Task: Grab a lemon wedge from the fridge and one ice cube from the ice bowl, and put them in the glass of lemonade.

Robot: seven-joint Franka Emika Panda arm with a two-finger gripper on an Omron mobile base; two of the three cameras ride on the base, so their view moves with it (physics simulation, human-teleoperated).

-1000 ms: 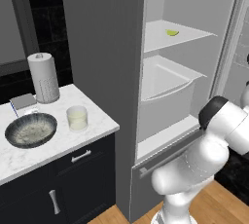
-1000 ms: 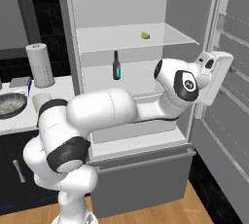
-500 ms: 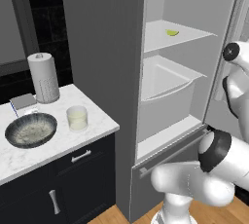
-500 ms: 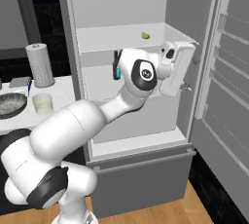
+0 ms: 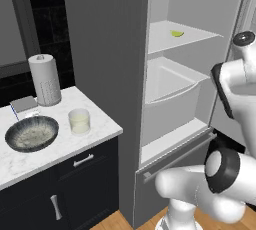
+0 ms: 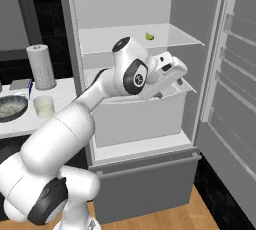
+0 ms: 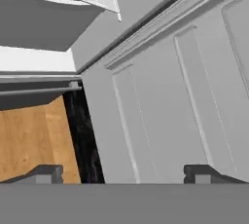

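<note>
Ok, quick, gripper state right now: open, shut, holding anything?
Gripper: open, jaws wide apart, nothing between them. It looks past the fridge interior toward the inside of the open door.

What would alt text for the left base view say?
An open fridge holds a lemon wedge on its upper shelf. Left of it, a marble counter carries an ice bowl, a glass of lemonade and a paper-towel roll.

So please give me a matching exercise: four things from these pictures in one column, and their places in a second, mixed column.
Things:
1. lemon wedge
2. ice bowl
3. glass of lemonade
4. paper-towel roll

Places:
A. counter, at the back by the wall
B. upper fridge shelf
C. counter, nearest the fridge
D. counter, left of the glass

Pairs: 1-B, 2-D, 3-C, 4-A
</note>
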